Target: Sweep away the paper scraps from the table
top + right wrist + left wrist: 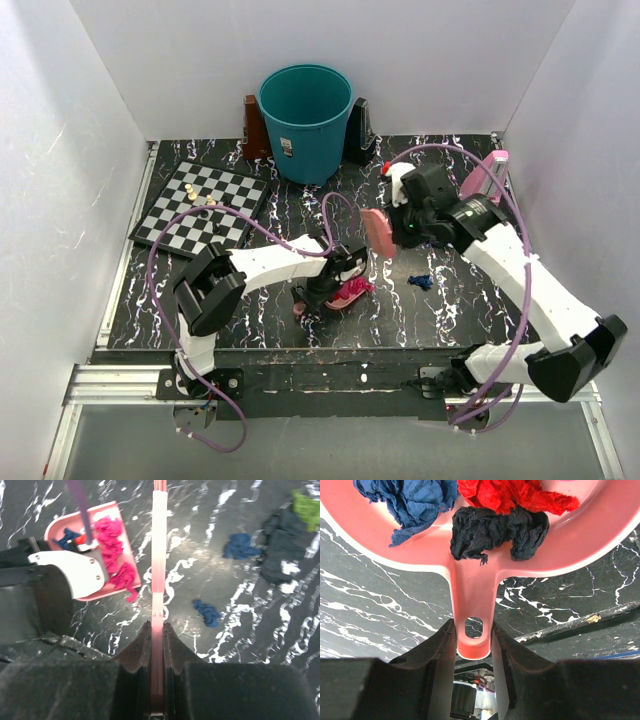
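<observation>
From above, the left end effector sits low near the front middle of the black veined surface, holding a pink dustpan with magenta wads in it. The right end effector is just behind and to the right of it, carrying a pink brush. One dark blue scrap lies on the bare surface right of the dustpan. A teal bin stands at the back, and a chessboard lies at the back left.

Through the left wrist camera, the left end effector is closed narrowly on the dustpan handle. Blue, red and near-black paper scraps lie in the pan.

Through the right wrist camera, the right end effector pinches the brush, which is seen edge-on. The dustpan lies to its left, holding magenta scraps. To its right, two blue scraps rest loose on the surface. A green wad sits at the far right edge against something dark I cannot make out.
</observation>
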Action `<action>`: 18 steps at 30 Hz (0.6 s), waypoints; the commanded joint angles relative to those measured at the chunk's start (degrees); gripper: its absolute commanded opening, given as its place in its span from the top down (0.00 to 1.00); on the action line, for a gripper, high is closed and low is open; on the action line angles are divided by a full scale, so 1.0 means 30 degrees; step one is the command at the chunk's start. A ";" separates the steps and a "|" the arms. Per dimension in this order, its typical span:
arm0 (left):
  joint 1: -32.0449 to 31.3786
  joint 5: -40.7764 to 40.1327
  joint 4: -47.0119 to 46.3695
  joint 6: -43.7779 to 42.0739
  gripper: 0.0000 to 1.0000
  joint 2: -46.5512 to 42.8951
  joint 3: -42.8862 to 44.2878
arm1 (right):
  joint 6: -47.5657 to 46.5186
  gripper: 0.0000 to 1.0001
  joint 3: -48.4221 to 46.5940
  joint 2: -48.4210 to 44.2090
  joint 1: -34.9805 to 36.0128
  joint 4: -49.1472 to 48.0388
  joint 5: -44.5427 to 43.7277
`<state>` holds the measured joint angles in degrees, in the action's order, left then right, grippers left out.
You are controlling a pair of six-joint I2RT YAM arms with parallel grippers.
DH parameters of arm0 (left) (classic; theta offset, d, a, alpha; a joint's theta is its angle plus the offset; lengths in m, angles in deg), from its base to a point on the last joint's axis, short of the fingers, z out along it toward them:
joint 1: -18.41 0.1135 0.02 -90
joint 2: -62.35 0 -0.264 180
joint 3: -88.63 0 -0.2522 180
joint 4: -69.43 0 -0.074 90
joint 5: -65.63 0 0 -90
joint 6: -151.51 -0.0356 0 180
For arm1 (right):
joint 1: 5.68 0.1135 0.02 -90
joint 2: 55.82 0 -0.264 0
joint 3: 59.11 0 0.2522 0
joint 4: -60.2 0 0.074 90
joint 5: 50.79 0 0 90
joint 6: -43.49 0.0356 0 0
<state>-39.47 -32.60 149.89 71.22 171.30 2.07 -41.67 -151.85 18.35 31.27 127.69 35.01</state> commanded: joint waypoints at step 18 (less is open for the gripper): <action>0.0720 -0.1918 0.1644 -0.0484 0.80 -0.0985 0.8210 | 0.4597 0.99 0.3736 -0.6060 -0.1535 -0.2090 -0.8943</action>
<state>-38.97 -37.58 153.21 70.85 168.68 20.12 -30.52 -143.13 1.83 26.90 124.31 7.86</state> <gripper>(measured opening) 0.290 0.123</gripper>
